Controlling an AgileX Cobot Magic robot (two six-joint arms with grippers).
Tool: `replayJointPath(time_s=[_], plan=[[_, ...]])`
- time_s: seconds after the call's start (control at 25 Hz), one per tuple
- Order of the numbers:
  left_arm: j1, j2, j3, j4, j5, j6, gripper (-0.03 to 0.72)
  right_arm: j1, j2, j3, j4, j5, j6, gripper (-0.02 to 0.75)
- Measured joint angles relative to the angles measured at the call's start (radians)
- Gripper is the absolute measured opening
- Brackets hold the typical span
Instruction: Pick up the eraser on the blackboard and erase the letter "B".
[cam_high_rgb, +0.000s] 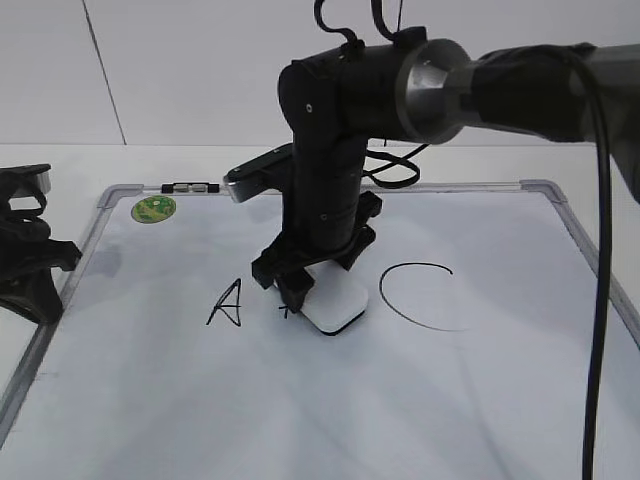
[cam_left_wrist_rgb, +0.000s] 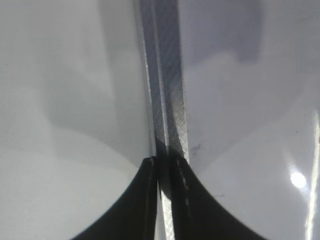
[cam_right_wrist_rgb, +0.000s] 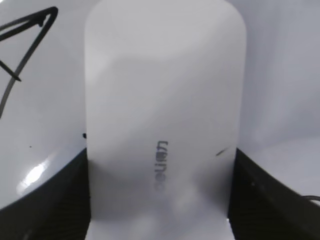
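Observation:
The white eraser (cam_high_rgb: 338, 303) lies flat on the blackboard (cam_high_rgb: 300, 420) between the "A" and the "C". My right gripper (cam_high_rgb: 312, 278) reaches down from the right and is shut on it. In the right wrist view the eraser (cam_right_wrist_rgb: 165, 100) fills the space between both fingers of the right gripper (cam_right_wrist_rgb: 160, 200). The letter "B" is hidden; only a small black stroke (cam_high_rgb: 285, 313) shows at the eraser's left edge. My left gripper (cam_high_rgb: 30, 262) rests at the board's left edge, shut, over the metal frame (cam_left_wrist_rgb: 165, 75).
The letter "A" (cam_high_rgb: 228, 303) is left of the eraser and also shows in the right wrist view (cam_right_wrist_rgb: 22, 40). The larger "C" (cam_high_rgb: 420, 297) is to its right. A green sticker (cam_high_rgb: 153, 209) and a small clip (cam_high_rgb: 190, 187) sit at the far left corner.

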Motion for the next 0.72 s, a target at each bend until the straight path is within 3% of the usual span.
replayJointPath(time_s=[0.24, 0.72], plan=[[0.000, 0.000, 0.000, 0.002, 0.000, 0.000, 0.033, 0.052, 0.000, 0.000, 0.007, 0.010, -0.002, 0.559], [-0.003, 0.000, 0.000, 0.003, 0.003, 0.000, 0.033, 0.039, 0.000, 0.000, -0.024, 0.016, 0.029, 0.559]])
